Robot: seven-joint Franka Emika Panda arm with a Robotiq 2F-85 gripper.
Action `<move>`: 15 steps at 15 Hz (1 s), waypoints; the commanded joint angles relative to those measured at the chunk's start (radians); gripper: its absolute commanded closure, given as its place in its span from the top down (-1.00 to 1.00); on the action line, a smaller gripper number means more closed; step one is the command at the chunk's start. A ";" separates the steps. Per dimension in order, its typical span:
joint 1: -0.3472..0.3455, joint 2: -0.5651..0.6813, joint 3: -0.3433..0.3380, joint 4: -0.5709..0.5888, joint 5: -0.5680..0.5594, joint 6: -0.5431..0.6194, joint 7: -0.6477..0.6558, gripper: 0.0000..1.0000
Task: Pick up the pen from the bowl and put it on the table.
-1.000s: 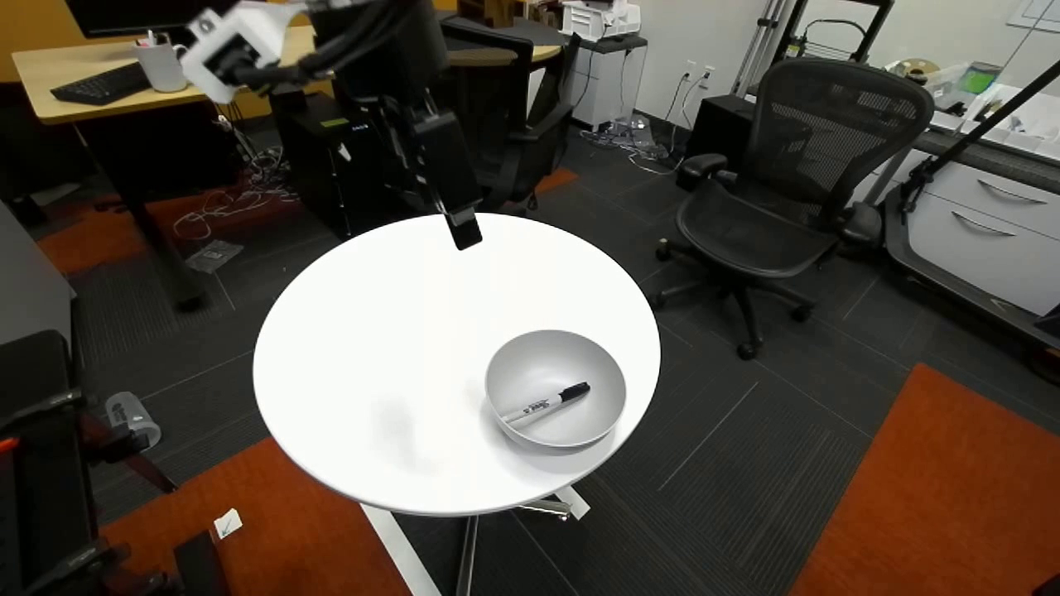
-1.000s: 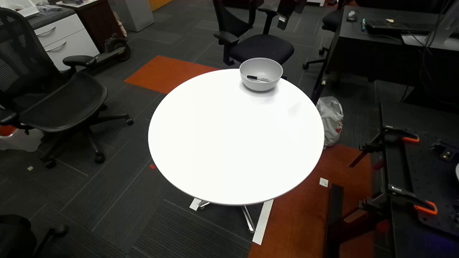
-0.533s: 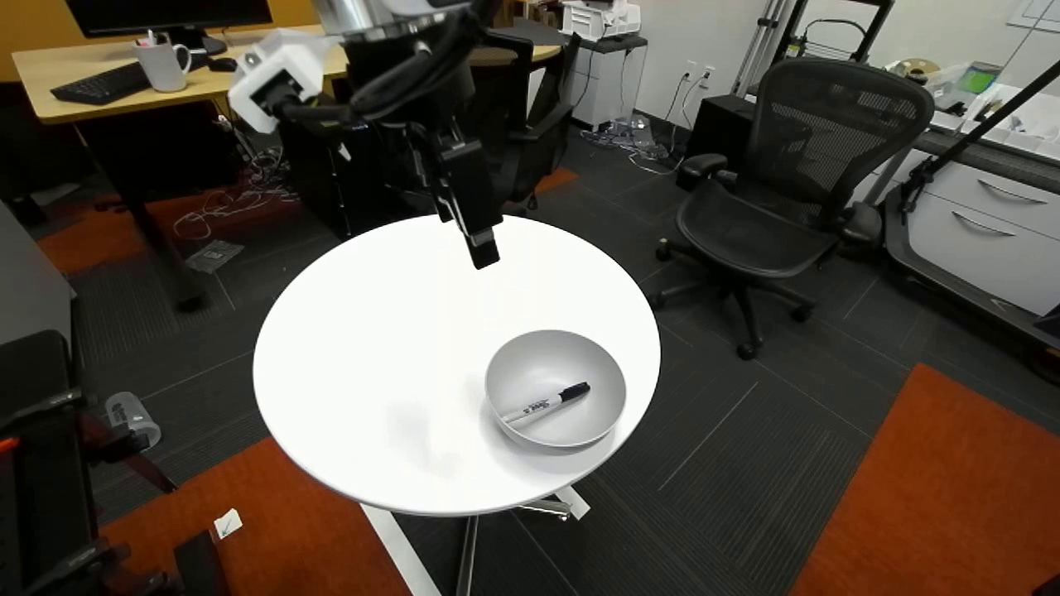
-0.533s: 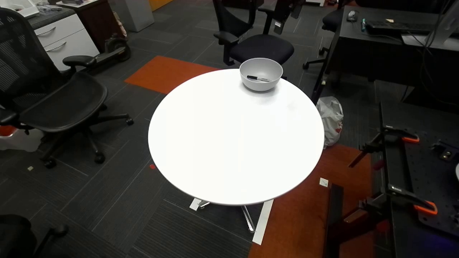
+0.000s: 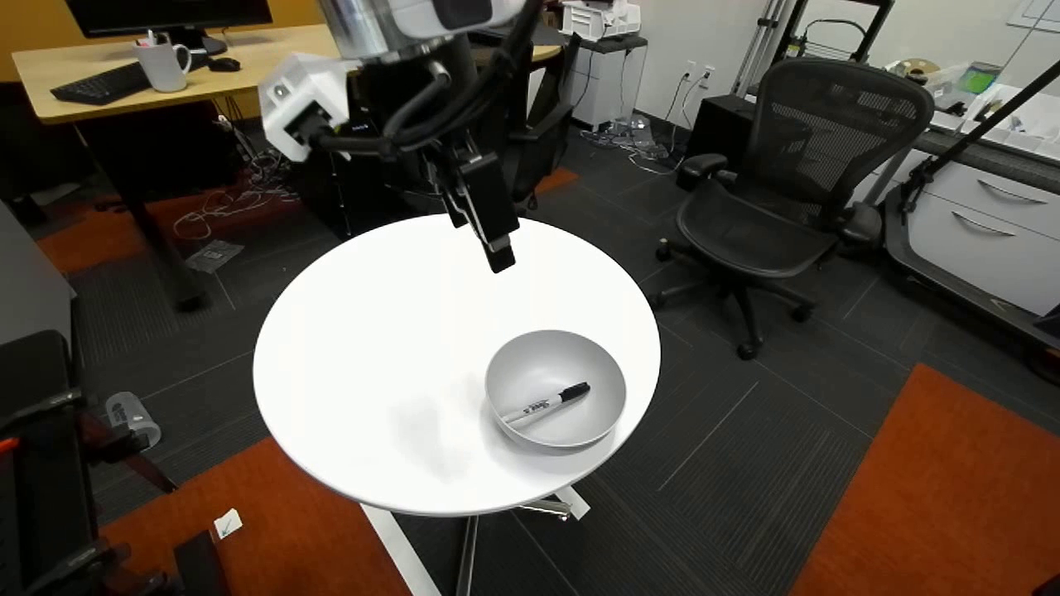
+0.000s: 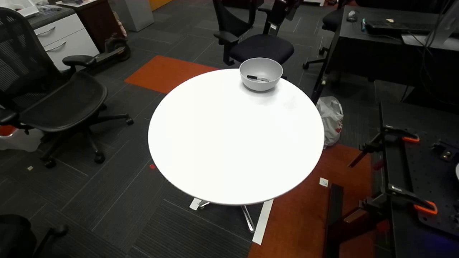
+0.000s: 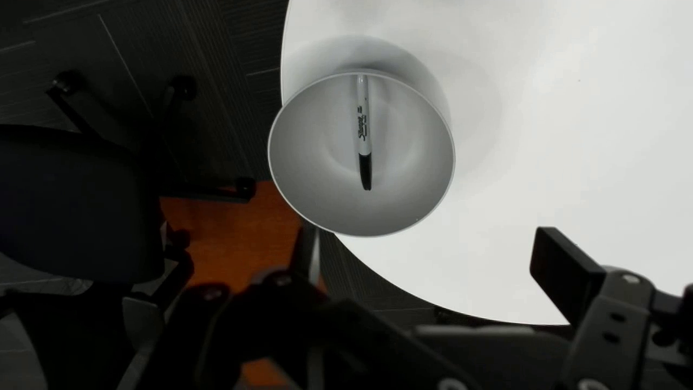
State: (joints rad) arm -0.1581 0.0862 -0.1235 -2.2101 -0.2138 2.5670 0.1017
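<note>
Gripper (image 5: 482,240): over the past second it has eased rightward and a touch down the frame in an exterior view; it now hangs above the tabletop (image 5: 356,331), up and left of the bowl (image 5: 542,356). It is released, the fingers (image 7: 566,273) well apart, one clear at lower right of the wrist view, its mate dim at lower left.
Pen (image 7: 362,122): lying inside the bowl, unmoved as I watch, pale end toward the top of the wrist view, black-capped end toward the bottom.
Bowl: unmoved too, in both exterior views.
Shift toward the bowl: I'd call it the approach; no grasp made yet.
Pinch to come: probably more travel toward the upper left of the wrist view, then down; the fingers look set across the barrel, though the bowl's wall could snag one.
</note>
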 commanded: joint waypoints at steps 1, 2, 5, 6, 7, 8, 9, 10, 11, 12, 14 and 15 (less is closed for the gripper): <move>0.000 0.056 -0.019 0.008 0.007 0.081 -0.051 1.00; -0.001 0.072 -0.023 0.012 0.007 0.092 -0.060 1.00; -0.009 0.128 -0.028 0.035 0.028 0.114 -0.122 1.00; -0.013 0.146 -0.027 0.044 0.038 0.116 -0.146 1.00; -0.017 0.162 -0.026 0.053 0.046 0.118 -0.165 1.00; -0.022 0.180 -0.023 0.065 0.057 0.118 -0.188 1.00; -0.026 0.201 -0.020 0.079 0.066 0.119 -0.210 1.00; -0.030 0.219 -0.019 0.093 0.074 0.119 -0.230 1.00; -0.036 0.241 -0.014 0.111 0.087 0.114 -0.251 1.00; -0.040 0.264 -0.013 0.130 0.094 0.111 -0.265 1.00; -0.046 0.301 -0.011 0.154 0.104 0.108 -0.282 1.00; -0.051 0.323 -0.007 0.168 0.112 0.109 -0.289 1.00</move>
State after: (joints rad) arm -0.1860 0.3459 -0.1480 -2.0984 -0.1327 2.6679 -0.1410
